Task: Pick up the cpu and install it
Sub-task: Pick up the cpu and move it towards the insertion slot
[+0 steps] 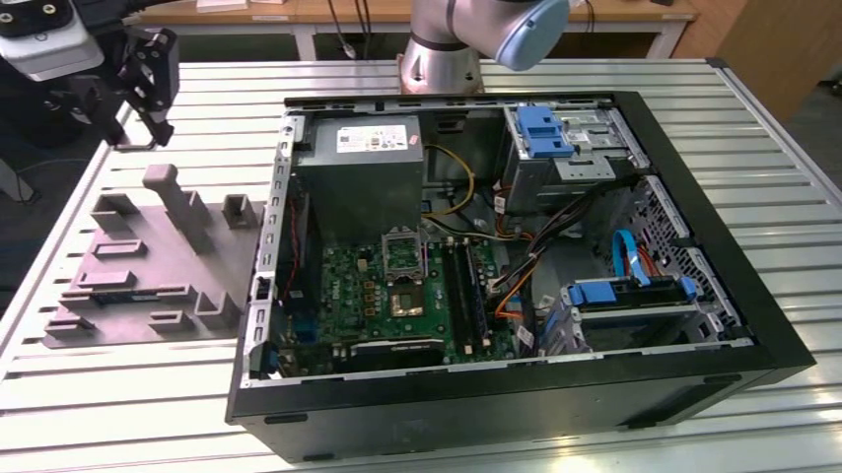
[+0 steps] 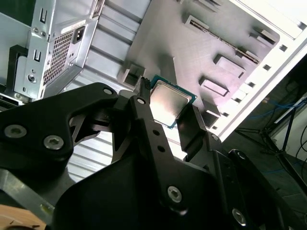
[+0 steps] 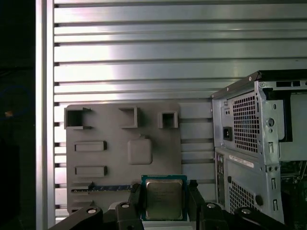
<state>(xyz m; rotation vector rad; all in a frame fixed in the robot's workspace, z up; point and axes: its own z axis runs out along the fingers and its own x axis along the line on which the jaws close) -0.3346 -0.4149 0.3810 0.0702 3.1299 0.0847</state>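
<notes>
Closest to both wrist cameras is the black gripper (image 2: 167, 108) (image 3: 164, 202). Its two fingers (image 2: 144, 120) are drawn in only as far as the one cpu (image 2: 171, 99) (image 3: 164, 199) lets them, pinching the chip by two opposite edges with its pale metal top facing the cameras. The chip is off the ground, seen against one grey plate (image 3: 122, 158) (image 2: 192, 52) lying on the slatted metal table (image 3: 144, 72). In the first wrist view the plate carries three box-shaped pockets (image 3: 129, 117) in a row, two flat bars (image 3: 90, 146) and one rounded square pad (image 3: 140, 151). In the exterior view the gripper (image 1: 148, 118) hangs at ten o'clock, above the table (image 1: 132, 394) just past the plate's (image 1: 145, 266) far corner. One open computer case (image 1: 776, 335) lies beside the plate toward three o'clock. Inside it are one green board (image 1: 355, 286), one silver socket (image 1: 401, 258) with a dark centre near the middle, one grey metal box (image 1: 358, 177) at twelve o'clock from the socket, and two blue brackets (image 1: 542, 133) (image 1: 632, 296). The chip is well apart from the socket.
</notes>
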